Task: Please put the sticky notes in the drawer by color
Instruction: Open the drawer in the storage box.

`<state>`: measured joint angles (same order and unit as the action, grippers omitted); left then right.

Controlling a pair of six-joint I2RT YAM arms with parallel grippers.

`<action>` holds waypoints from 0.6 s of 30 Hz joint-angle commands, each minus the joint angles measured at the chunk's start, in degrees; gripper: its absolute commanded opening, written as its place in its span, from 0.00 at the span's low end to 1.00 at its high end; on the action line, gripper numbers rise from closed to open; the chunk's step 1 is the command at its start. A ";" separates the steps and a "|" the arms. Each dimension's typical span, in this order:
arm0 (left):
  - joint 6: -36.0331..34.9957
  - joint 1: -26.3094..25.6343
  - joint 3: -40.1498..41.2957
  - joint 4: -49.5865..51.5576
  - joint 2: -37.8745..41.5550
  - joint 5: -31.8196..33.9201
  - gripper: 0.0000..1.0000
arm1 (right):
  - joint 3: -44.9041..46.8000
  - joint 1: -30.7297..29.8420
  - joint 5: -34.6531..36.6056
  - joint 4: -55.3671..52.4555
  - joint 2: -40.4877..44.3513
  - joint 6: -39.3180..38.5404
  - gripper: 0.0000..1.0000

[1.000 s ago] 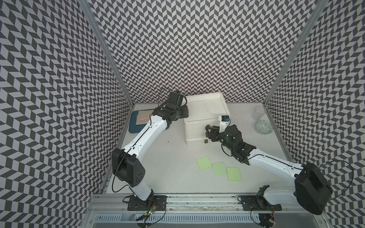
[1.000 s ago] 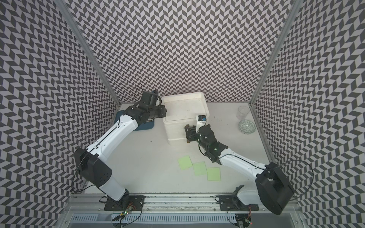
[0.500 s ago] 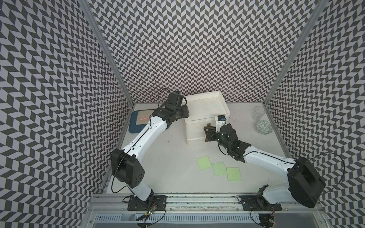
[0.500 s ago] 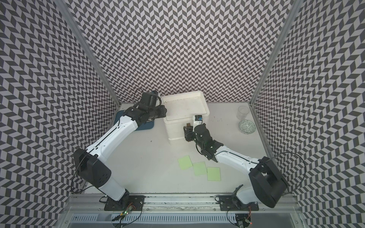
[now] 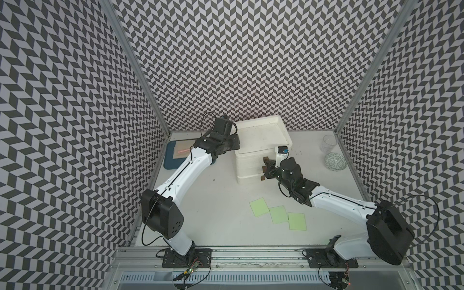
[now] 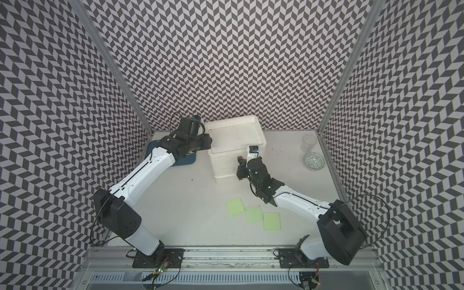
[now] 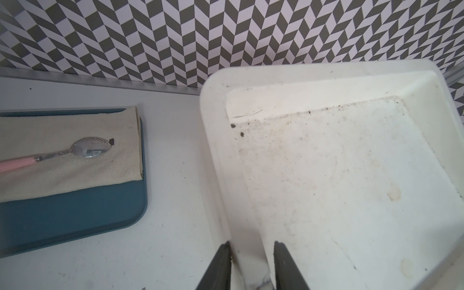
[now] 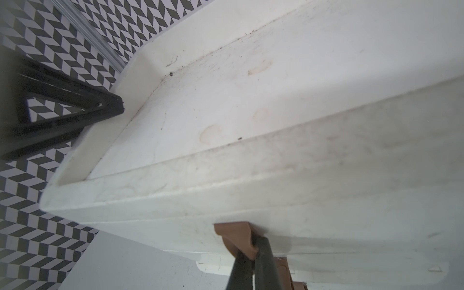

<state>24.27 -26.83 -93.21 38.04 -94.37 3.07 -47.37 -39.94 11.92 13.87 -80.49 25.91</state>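
At the front of the drawer (image 8: 326,175), a tab handle (image 8: 232,232) has just been clenched by the right gripper (image 8: 253,263), permitting opening.

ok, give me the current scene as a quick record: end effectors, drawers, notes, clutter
left end effector: clamped on the side rim of the drawer unit
right end effector: shut on a brown handle
drawers: all look shut
sticky notes: three, green, flat in a row on the table; no pink or blue in view
clutter: blue tray with cloth and spoon; glass; dish
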 commanded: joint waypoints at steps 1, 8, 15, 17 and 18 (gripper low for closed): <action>-0.63 -0.22 0.84 0.49 0.88 -3.42 0.31 | 0.84 -0.08 -2.65 3.64 4.14 -0.39 0.00; -0.10 0.02 1.14 -0.76 0.40 -4.53 0.32 | 7.89 -3.89 -3.45 -1.17 12.84 1.02 0.00; 0.33 0.07 1.18 -1.65 -0.34 -5.26 0.32 | 13.56 -8.76 -1.52 -8.24 21.32 3.42 0.00; 0.37 0.07 1.36 -2.00 -0.32 -5.36 0.32 | 14.51 -9.54 -1.30 -9.84 23.33 4.02 0.00; 0.50 0.11 1.45 -2.22 -0.38 -5.51 0.32 | 14.89 -9.88 -1.29 -10.50 24.21 4.27 0.01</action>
<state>24.95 -26.22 -92.97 37.67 -94.37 1.39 -33.54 -48.53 10.52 5.61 -58.76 28.73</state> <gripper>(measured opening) 0.317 0.053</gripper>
